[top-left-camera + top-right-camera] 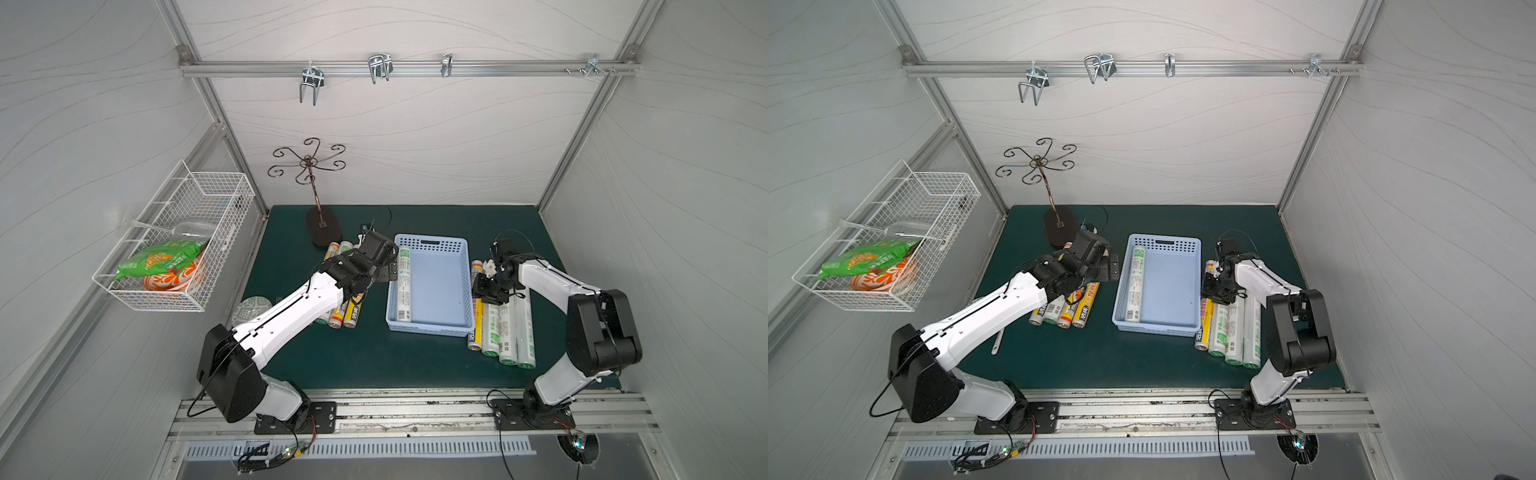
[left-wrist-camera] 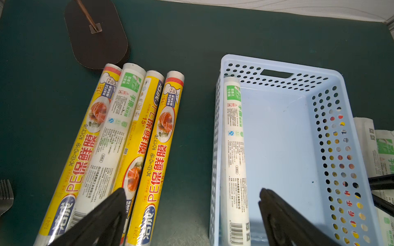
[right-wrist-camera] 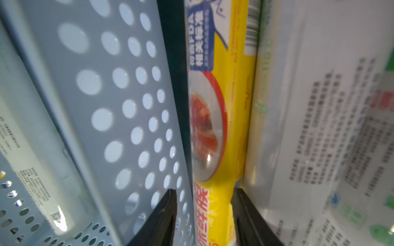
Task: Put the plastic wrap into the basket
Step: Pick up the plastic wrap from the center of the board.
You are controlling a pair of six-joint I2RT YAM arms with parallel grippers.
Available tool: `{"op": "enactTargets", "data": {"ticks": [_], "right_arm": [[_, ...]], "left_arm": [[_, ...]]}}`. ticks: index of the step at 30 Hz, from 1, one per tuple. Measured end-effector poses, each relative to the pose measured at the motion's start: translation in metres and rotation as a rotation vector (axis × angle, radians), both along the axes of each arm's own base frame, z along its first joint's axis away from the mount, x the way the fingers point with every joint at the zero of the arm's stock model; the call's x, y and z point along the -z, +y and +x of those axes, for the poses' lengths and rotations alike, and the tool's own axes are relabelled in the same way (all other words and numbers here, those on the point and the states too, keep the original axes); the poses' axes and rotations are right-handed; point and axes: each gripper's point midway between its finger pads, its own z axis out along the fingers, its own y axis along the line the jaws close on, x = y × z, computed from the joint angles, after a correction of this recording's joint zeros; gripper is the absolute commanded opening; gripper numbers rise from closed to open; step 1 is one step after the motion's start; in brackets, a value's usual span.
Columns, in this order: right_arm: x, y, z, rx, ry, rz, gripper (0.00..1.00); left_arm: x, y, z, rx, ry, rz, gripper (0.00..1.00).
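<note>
Basket [image 1: 432,245]: light-blue and perforated, flat on the green mat [image 1: 374,361] between my two arms.
Roll inside: one white plastic wrap roll with green print [image 1: 404,284] lies on the basket floor, along the wall on my left side.
Left gripper [image 2: 191,192]: my jaws stand wide apart with nothing between them. In the wrist view one finger shows over the left row, the other over the basket.
Left row [image 2: 128,138]: four rolls lie side by side on the mat near the basket on my left, three yellow and one white. My left arm crosses over them in both top views.
Right gripper [image 3: 204,191]: down low, my fingers straddle the yellow roll [image 3: 213,106] lying on the mat just beside the basket's wall on my right. I cannot tell whether they press it.
Right row [image 1: 509,328]: white rolls with green ends lie side by side, next to that yellow roll on its outer side.
</note>
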Motion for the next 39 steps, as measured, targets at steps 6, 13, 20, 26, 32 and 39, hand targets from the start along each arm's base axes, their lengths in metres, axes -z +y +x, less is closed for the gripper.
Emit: {"op": "enactTargets", "data": {"ticks": [6, 13, 20, 26, 32, 39], "right_arm": [[0.005, -0.002, 0.000, -0.002, 0.003, -0.029, 0.50], [0.017, -0.004, -0.001, -0.006, 0.029, -0.056, 0.54], [0.026, -0.003, -0.002, -0.012, 0.051, -0.063, 0.54], [0.028, -0.002, -0.001, -0.016, 0.058, -0.062, 0.45], [0.017, -0.001, 0.005, -0.017, 0.053, -0.061, 0.40], [-0.038, 0.003, 0.027, -0.015, -0.046, -0.047, 0.39]], "left_arm": [[0.002, 0.000, -0.001, 0.003, 0.007, 0.000, 1.00], [0.002, -0.001, -0.001, 0.006, 0.006, -0.003, 1.00], [0.003, -0.001, -0.001, 0.008, 0.010, -0.005, 1.00], [0.004, -0.002, -0.002, 0.013, 0.014, -0.009, 1.00], [0.004, -0.003, -0.002, 0.014, 0.014, -0.009, 1.00], [-0.005, 0.001, -0.004, 0.012, -0.007, -0.016, 1.00]]}}
